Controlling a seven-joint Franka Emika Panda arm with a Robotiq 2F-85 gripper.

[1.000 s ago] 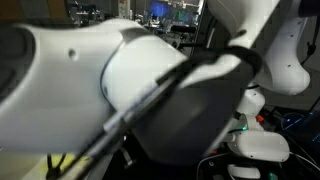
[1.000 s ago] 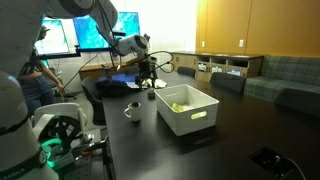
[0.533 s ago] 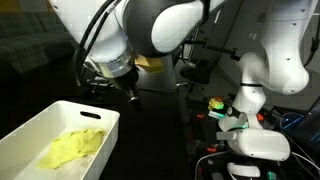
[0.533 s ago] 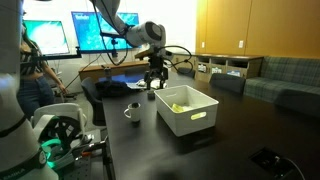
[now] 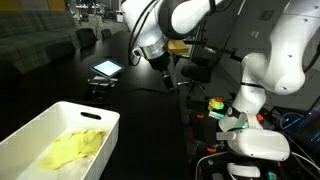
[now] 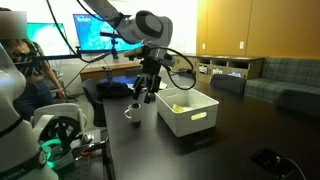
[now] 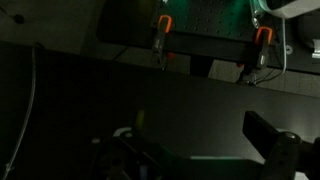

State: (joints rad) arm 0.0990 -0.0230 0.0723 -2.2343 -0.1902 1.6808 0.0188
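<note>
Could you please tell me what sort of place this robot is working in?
Probably an office-style research lab: lit monitors behind the dark table, wooden cabinets and a sofa along the wall.

A robotics lab in an office-like room: a long dark bench point(image 6: 190, 150), glowing monitors point(image 6: 100, 38) along the wall, a second white robot point(image 5: 272, 60) with cabling point(image 5: 215, 160) beside it, wood-panelled walls point(image 6: 235, 25), a grey sofa point(image 6: 285, 78) behind

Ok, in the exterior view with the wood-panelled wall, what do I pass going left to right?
person → white cup on the table → claw → white bin → grey couch
</note>
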